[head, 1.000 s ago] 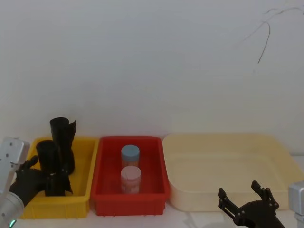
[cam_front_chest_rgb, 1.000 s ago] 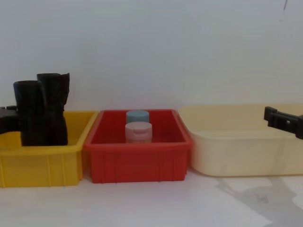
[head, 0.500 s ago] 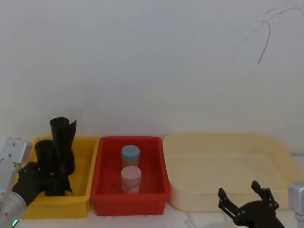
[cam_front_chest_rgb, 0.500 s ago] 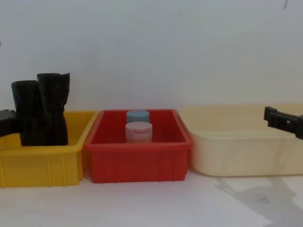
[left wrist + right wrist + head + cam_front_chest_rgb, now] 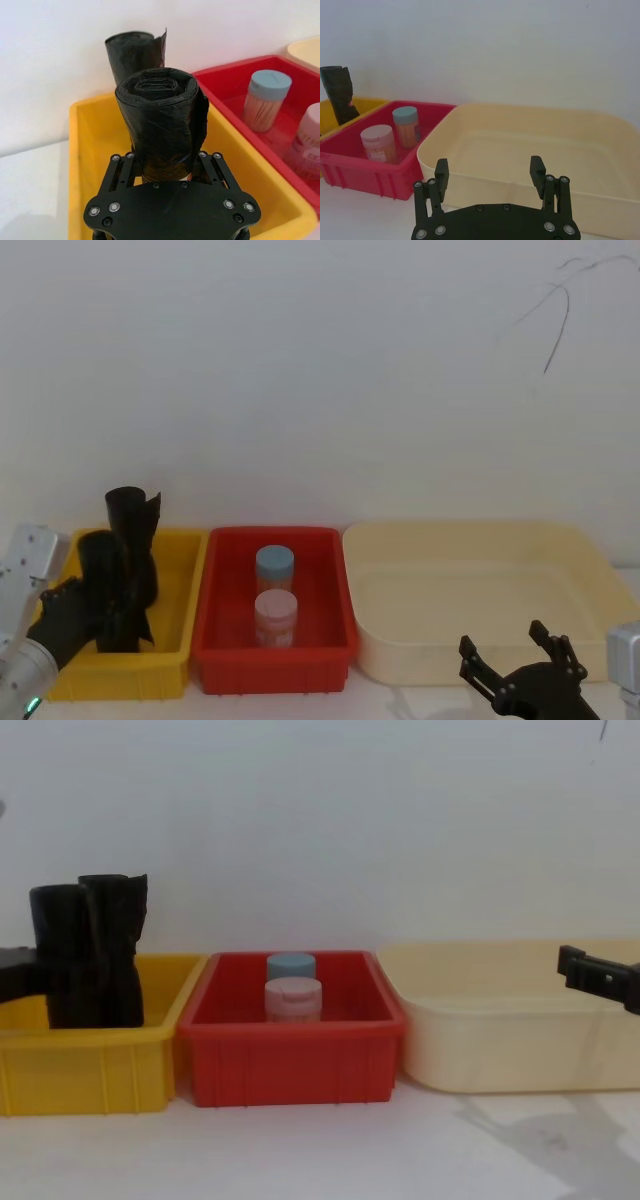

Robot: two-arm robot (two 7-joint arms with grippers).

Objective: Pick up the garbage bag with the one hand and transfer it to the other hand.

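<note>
At far left of the chest view, reaching in from the frame's edge: left gripper (image 5: 166, 162), jaws closed on the garbage bag (image 5: 160, 125), one finger pressed to each side of the roll around its middle. Upright, or very nearly so, in the left wrist view, with its coiled top open to the camera and a speck of red at the base beside one finger. Lower end down inside the yellow bin (image 5: 125, 668); cannot tell whether resting on the bin floor. Just behind it in the same bin: second black roll (image 5: 132, 518), ragged at the top, touching or almost touching the held one.

At centre: red bin (image 5: 270, 668), side by side with the yellow one. Inside, two jars in a line front to back: pink-lidded jar (image 5: 275, 612) nearer, blue-lidded jar (image 5: 274, 565) behind.

To the right: wide cream tub (image 5: 420, 658), close against the red bin.

At lower right of the head view: right gripper (image 5: 488, 164), jaws spread wide, gripping and touching nothing, in front of the tub's near wall and above the white counter (image 5: 320, 1150).
</note>
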